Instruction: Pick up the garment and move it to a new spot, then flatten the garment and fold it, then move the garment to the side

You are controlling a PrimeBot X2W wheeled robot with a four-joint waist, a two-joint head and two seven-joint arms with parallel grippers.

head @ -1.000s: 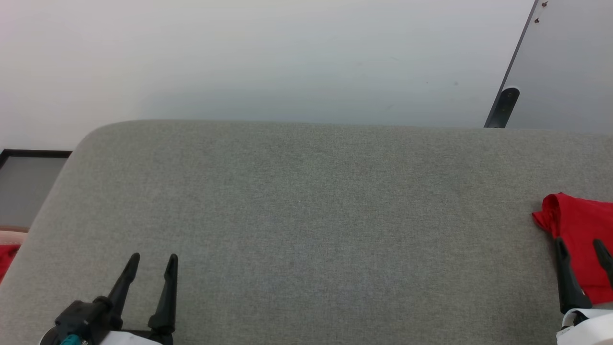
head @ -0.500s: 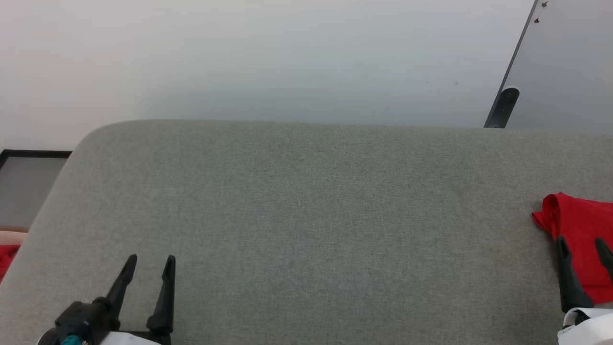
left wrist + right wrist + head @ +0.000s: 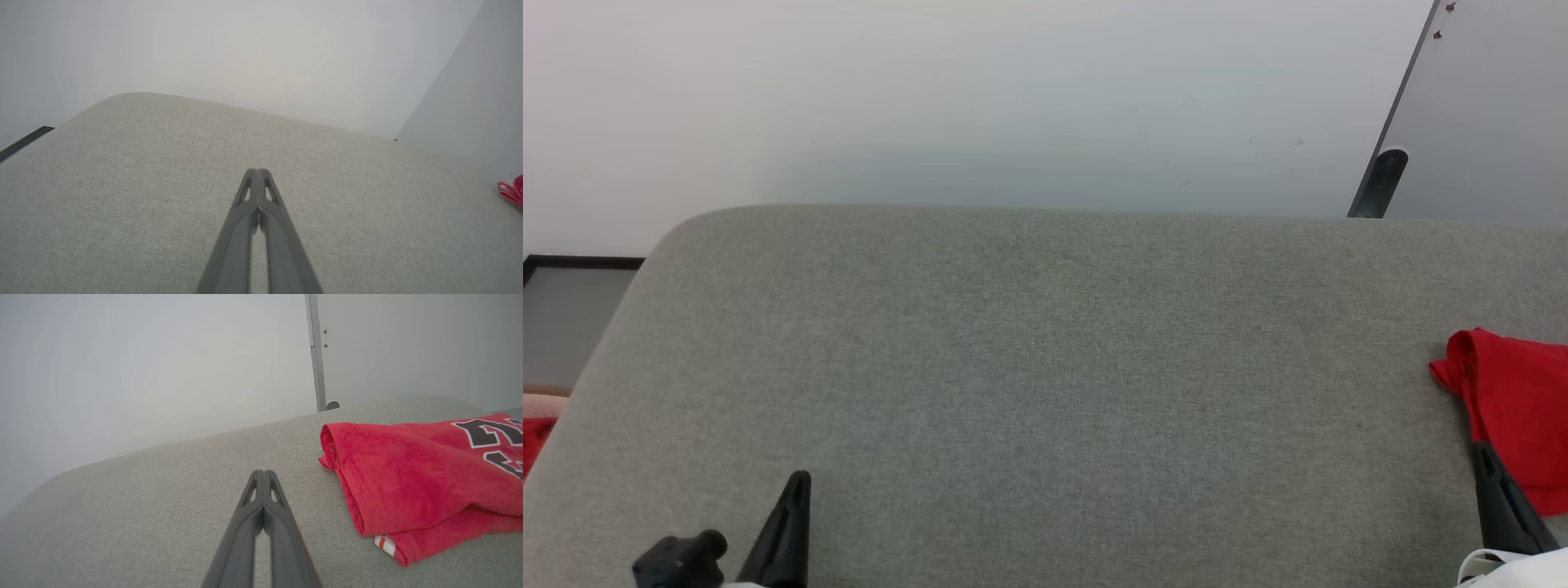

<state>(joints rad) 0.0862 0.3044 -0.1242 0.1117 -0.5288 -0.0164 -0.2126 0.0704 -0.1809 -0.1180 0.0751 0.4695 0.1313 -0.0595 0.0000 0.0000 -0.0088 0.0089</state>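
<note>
Both closed, empty: left gripper (image 3: 258, 172), right gripper (image 3: 264, 473); garment (image 3: 408, 469) folded, red w/ blk numerals, striped trim.

The right pincer (image 3: 263, 475) is seen closed over the grey tabletop (image 3: 143, 498); a folded red shirt (image 3: 408, 469) is laid just beside it.

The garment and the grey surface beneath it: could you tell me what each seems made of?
Garment: probably soft cotton knit, matte; it folds limply with a fuzzy nap. Grey surface: likely woven upholstery cloth, matte; fine weave shows, edge rounded.
</note>
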